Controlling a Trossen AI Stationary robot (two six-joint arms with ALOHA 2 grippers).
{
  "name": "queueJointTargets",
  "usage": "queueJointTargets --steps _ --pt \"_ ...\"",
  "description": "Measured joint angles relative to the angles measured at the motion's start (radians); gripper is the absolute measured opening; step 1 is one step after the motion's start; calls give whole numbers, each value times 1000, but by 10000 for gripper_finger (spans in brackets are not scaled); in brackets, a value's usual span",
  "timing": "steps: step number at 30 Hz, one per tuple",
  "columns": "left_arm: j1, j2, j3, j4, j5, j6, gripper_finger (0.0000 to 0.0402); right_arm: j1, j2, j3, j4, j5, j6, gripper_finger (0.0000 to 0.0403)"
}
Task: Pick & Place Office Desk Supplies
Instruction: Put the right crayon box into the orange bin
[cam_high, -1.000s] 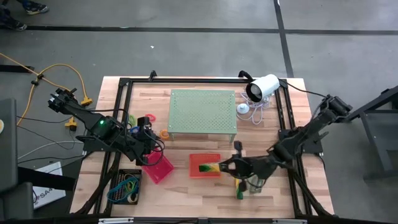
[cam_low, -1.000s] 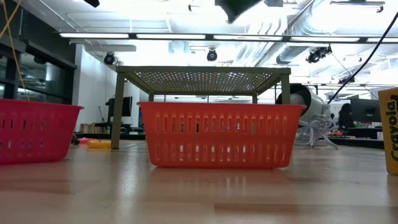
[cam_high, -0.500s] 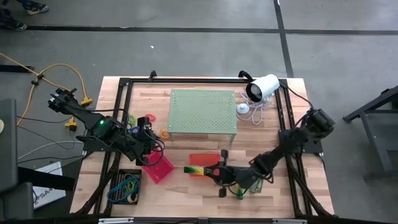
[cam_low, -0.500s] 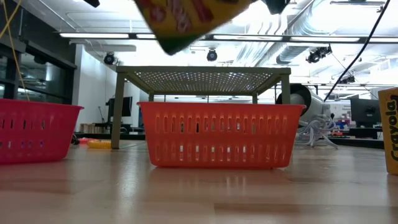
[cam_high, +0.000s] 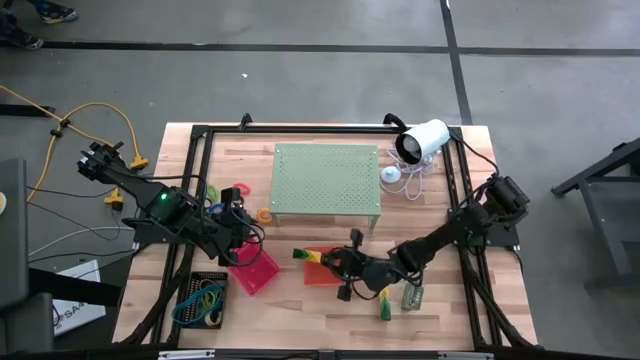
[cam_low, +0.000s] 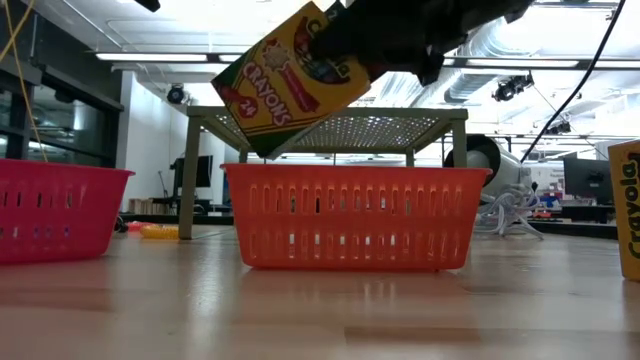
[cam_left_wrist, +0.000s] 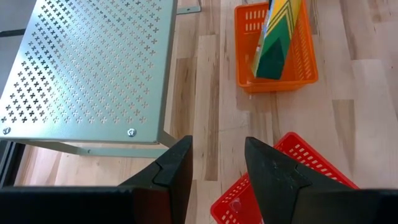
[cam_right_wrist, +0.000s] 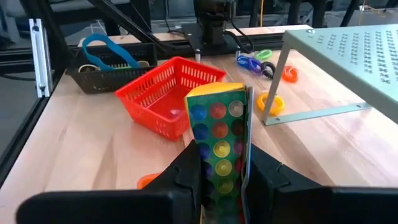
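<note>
Two dark, jointed arms, and we're looking them over now.
We see black segmented links on both, a small green light glowing behind the left gripper (cam_high: 243, 232), thin black cables along it, and blunt matte-black fingers (cam_right_wrist: 189, 168) on the right gripper (cam_high: 335, 262).

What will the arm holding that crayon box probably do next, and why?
Probably lower it a little. The right gripper is shut on the crayon box, which hangs tilted above the orange basket; in the high view it sits over the basket's left end. Easing it down inside before letting go looks safest.
</note>
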Motion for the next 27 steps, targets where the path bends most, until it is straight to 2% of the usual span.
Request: queueJointTargets --steps 9,12,16,19,22,27 --pt "0 0 0 0 0 0 139 9 0 -7 14 7 29 69" --pt "0 0 0 0 0 0 139 10 -1 -78 143 37 30 69" --pt "0 0 0 0 0 0 139 9 -4 -209 422 54 9 69" --pt "0 0 0 0 0 0 139 9 -6 -253 533 62 -37 69" --pt "0 0 0 0 0 0 139 10 -6 -258 562 54 -85 69" --pt "0 0 0 0 0 0 139 23 -6 -259 490 52 -44 69"
